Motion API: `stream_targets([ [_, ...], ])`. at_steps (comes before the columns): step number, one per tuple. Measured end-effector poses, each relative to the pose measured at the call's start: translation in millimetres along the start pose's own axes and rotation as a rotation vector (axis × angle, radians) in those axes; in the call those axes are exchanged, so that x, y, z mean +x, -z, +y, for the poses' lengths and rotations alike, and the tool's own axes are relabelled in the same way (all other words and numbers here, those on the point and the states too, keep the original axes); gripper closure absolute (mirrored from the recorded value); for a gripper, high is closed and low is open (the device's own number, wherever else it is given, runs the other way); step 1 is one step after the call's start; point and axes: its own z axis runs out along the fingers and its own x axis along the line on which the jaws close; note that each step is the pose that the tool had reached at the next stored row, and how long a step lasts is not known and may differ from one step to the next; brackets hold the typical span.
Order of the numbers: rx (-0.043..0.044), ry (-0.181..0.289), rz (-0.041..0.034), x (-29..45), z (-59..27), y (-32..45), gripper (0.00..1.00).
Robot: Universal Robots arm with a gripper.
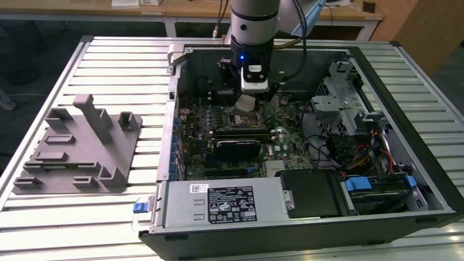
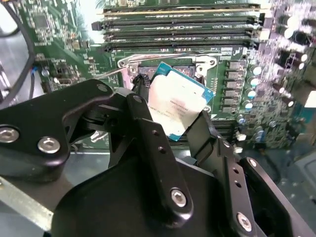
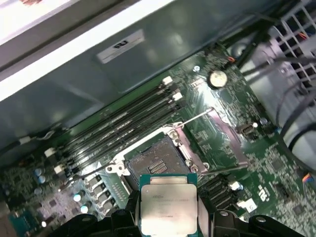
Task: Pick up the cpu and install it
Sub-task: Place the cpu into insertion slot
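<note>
The gripper (image 2: 174,129) pinches the cpu (image 2: 178,103) by two opposite edges, and its black fingers (image 2: 148,128) cover those edges. The chip is held tilted above the open socket (image 3: 157,165) on the motherboard (image 3: 217,128), not seated in it. In the second wrist view the chip hides most of the socket.
</note>
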Motion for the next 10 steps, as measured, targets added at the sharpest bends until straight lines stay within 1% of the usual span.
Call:
stream_targets([
  [10, 0.005, -0.183, -0.0094, 0.0, 0.0, -0.1, 0.45],
])
